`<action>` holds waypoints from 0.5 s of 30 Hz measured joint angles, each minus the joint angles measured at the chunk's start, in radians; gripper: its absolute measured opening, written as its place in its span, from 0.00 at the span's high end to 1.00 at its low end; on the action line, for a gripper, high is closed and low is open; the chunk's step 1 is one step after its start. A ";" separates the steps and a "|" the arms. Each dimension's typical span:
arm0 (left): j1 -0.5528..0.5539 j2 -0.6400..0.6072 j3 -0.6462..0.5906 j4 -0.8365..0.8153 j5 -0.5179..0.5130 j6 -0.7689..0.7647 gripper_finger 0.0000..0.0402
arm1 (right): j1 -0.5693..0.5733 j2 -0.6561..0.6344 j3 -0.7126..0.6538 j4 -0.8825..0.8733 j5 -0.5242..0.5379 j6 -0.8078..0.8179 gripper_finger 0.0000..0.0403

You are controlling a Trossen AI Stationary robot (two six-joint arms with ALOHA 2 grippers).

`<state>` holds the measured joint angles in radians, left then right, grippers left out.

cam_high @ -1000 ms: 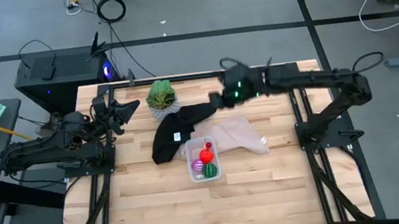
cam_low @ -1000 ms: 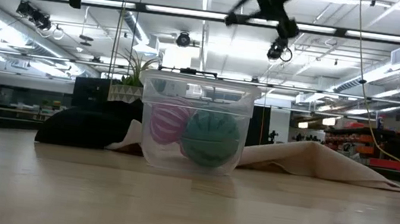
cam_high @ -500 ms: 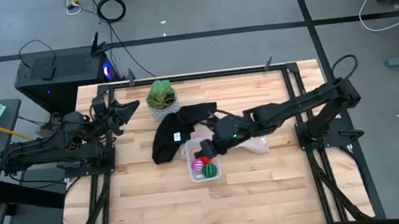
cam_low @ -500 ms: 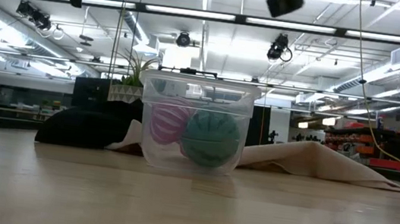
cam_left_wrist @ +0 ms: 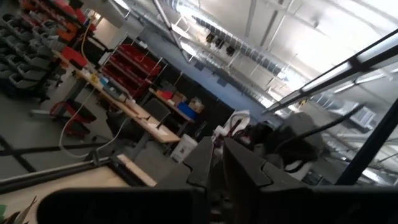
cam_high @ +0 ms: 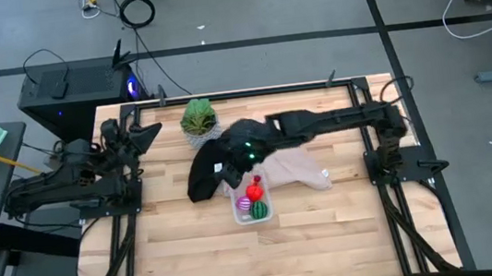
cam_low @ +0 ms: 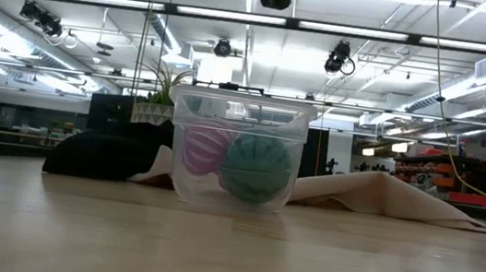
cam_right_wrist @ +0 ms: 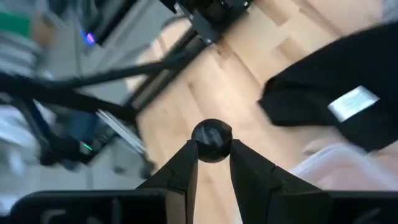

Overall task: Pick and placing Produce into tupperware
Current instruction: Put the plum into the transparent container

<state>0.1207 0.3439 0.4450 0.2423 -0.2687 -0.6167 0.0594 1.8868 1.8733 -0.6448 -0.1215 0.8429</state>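
Observation:
The clear tupperware (cam_high: 251,200) stands on the wooden table and holds a red fruit (cam_high: 255,191), a green melon-like one (cam_high: 260,210) and a purple-magenta one (cam_high: 245,204). The low view shows the tub (cam_low: 236,154) with the magenta (cam_low: 204,150) and green (cam_low: 258,168) fruits inside. My right gripper (cam_high: 233,158) hangs above the black cloth (cam_high: 206,175), just beyond the tub's far-left corner, shut on a small dark round fruit (cam_right_wrist: 211,142). My left gripper (cam_high: 138,132) waits shut at the table's far left (cam_left_wrist: 219,163). My right gripper pinches the small dark round fruit by its two opposite sides (cam_right_wrist: 200,144) between its two fingertips, only at their free ends. The fingers slant down, coming from the table's right. The fruit is lifted clear, high above the table.
A beige cloth (cam_high: 298,167) lies right of the tub, partly under the black cloth. A leafy green plant (cam_high: 197,117) stands at the far side. The black cloth's white label (cam_right_wrist: 351,102) faces up. Bare wood lies toward the near edge (cam_high: 269,256).
My right gripper has swung from the table's far side toward the left and near, rolling as it went. It now hangs over the black cloth by the tub. The fruits in the tub have kept still.

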 joint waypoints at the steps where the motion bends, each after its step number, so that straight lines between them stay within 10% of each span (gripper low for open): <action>1: 0.000 -0.011 0.000 0.001 0.000 0.000 0.89 | -0.010 0.023 0.049 -0.052 -0.009 -0.049 0.78; 15: 0.000 -0.079 0.000 -0.041 0.000 0.027 0.89 | -0.079 0.232 0.393 -0.346 -0.143 -0.430 0.78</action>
<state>0.1207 0.2653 0.4454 0.2008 -0.2683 -0.5900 -0.0200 2.1187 2.2661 -0.9909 -0.2642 0.4131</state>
